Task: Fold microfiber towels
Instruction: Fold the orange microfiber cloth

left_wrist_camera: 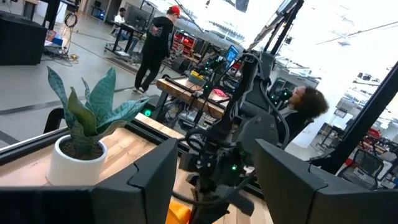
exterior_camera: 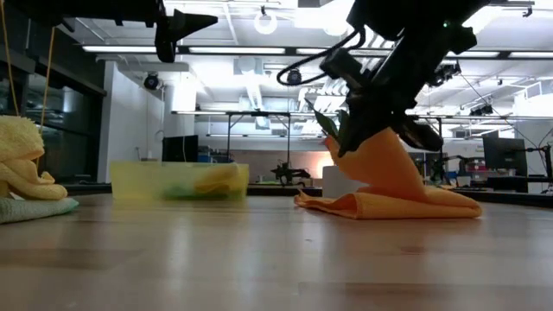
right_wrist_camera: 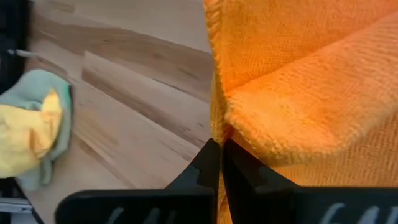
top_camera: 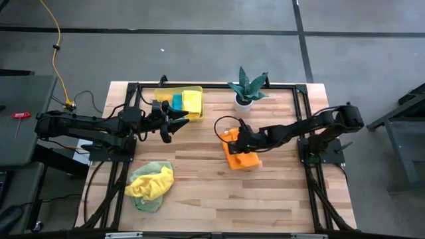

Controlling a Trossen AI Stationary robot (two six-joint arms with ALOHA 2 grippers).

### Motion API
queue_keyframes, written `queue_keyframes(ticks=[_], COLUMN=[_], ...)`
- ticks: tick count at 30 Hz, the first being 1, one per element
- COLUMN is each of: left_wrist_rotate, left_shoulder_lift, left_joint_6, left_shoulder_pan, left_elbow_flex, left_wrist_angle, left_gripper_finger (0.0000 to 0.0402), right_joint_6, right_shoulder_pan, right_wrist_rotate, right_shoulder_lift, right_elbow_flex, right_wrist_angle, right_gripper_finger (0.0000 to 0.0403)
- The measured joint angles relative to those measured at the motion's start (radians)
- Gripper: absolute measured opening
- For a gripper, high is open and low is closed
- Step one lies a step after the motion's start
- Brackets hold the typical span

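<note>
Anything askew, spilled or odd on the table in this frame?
Nothing is damaged or spilled. The one untidy spot is the crumpled heap of yellow and light green towels near the table's front left, unfolded. The right gripper is shut on the orange towel, lifting its edge; the left gripper hovers open beside the yellow bin.

Orange towel [top_camera: 240, 158]; yellow bin [top_camera: 179, 103]
</note>
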Motion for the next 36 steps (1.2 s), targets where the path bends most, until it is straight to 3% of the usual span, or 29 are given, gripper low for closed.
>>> queue_keyframes(ticks=[15, 21, 25, 28, 33, 36], left_wrist_rotate=[-0.003, -0.003, -0.003, -0.002, -0.003, -0.010], left_shoulder_lift=[0.000, 0.000, 0.000, 0.000, 0.000, 0.000], left_joint_6=[0.000, 0.000, 0.000, 0.000, 0.000, 0.000], left_shoulder_pan=[0.000, 0.000, 0.000, 0.000, 0.000, 0.000], left_elbow_flex=[0.000, 0.000, 0.000, 0.000, 0.000, 0.000], left_wrist_angle=[0.000, 0.000, 0.000, 0.001, 0.000, 0.000], left_gripper_finger=[0.0197, 0.0197, 0.0197, 0.0197, 0.0197, 0.0197], right_joint_6=[0.059, 0.056, -0.036, -0.100, -0.193, -0.273], right_shoulder_pan=[-0.002, -0.008, -0.031, -0.064, -0.100, -0.112], right_wrist_rotate=[-0.023, -0.030, -0.046, -0.036, 0.030, -0.030], right_shoulder_lift=[0.044, 0.044, 0.017, -0.049, -0.208, -0.264], right_elbow_flex=[0.000, 0.000, 0.000, 0.000, 0.000, 0.000], right_wrist_angle=[0.053, 0.062, 0.048, -0.045, -0.302, -0.387], right_gripper_finger=[0.0012, 0.0097, 0.0164, 0.0193, 0.0201, 0.0200])
